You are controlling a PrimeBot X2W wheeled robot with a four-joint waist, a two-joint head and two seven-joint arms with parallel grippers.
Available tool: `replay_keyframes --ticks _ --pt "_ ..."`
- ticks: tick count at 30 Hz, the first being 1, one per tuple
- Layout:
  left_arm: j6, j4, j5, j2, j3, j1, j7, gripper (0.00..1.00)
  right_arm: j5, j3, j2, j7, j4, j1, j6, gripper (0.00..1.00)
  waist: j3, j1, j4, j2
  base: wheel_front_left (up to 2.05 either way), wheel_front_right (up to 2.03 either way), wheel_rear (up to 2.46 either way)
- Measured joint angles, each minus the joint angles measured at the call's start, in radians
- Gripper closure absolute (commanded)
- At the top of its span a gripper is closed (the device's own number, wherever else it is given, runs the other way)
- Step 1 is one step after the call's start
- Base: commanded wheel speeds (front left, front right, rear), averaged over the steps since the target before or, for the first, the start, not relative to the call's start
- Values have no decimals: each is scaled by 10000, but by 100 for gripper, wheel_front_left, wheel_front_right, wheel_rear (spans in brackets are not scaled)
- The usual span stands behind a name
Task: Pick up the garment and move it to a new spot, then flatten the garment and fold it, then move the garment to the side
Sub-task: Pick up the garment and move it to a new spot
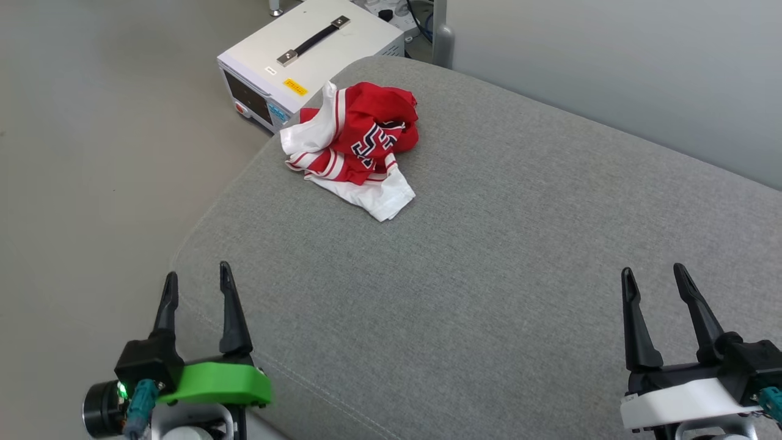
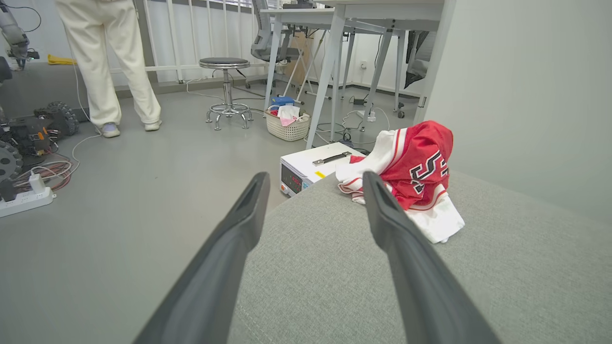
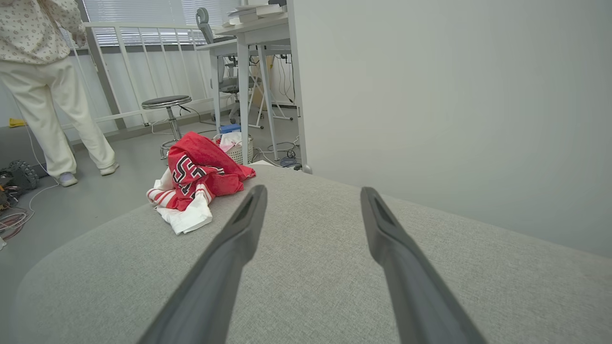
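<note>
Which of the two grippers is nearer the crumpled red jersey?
The left gripper, on the green mount: the garment lies toward its side of the grey cushion. The right gripper, on the white mount, is clearly farther away.

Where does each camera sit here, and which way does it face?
Head: high, looking down on grey cushion and crumpled jersey; left tool and right tool, open, at lower corners.
Left wrist: along the left tool toward jersey, instrument box, person's legs.
Right wrist: along the right tool toward jersey, wall.
Shared: jersey, grey cushion.
</note>
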Motion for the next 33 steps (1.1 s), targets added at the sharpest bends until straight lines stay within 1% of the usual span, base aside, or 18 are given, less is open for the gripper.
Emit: replay_keyframes --ticks 2,5,7,10,13,16,20,22,23,26,27,29,31,33 --pt "-257 102 19 2 219 -279 -2 0 -117 29 2 0 -21 -72 0 0 66 0 -118 0 0 0 0" --pt "-811 397 192 31 587 -1129 0 0 -314 25 6 0 -153 -226 0 0 248 0 -318 0 0 0 0" --pt "-1218 581 428 184 805 -1944 -2 0 -443 -4 8 0 -276 -417 0 0 453 0 -460 0 0 0 0" --pt "-1674 692 422 351 1183 -3173 -2 0 -681 -56 10 0 -512 -836 0 0 820 0 -680 0 0 0 0" --pt "-2057 966 65 433 1774 -4372 -2 0 -874 -82 4 0 -756 -1252 0 0 1244 0 -937 0 0 0 0" --pt "-2368 1476 -274 754 2121 -5491 -2 0 -920 -88 -77 0 -1009 -1545 0 0 1717 1 -1208 0 0 0 0" --pt "-2554 2290 -692 1538 2159 -7015 -2 0 -920 -117 -245 0 -1444 -1863 0 0 2407 2 -1576 0 0 0 0" --pt "-2583 2861 -1007 2056 1948 -7714 4 0 -918 -121 -332 0 -1634 -2021 0 0 2773 1 -1765 0 0 0 0" --pt "-2594 3081 -1227 2220 1829 -7967 33 0 -920 -127 -364 0 -1699 -2073 0 0 2915 2 -1839 0 0 0 0" --pt "-2600 3490 -2203 2941 894 -8736 493 0 -920 -107 -476 0 -1950 -2273 0 0 3402 2 -2097 0 0 0 0" --pt "-2621 3557 -2566 3266 474 -8984 740 0 -920 -98 -508 0 -2033 -2357 0 0 3571 2 -2189 0 0 0 0" --pt "-2627 3731 -3336 3795 -196 -9335 1402 0 -920 -90 -548 0 -2171 -2483 0 0 3850 2 -2347 0 0 0 0" --pt "-2627 3988 -4405 4297 -878 -9565 2581 0 -920 -27 -566 0 -2299 -2638 0 0 4133 2 -2528 0 0 0 0" --pt "-2627 4238 -5369 4654 -1407 -9708 3877 0 -920 35 -598 0 -2395 -2759 0 0 4352 2 -2695 0 0 0 0"
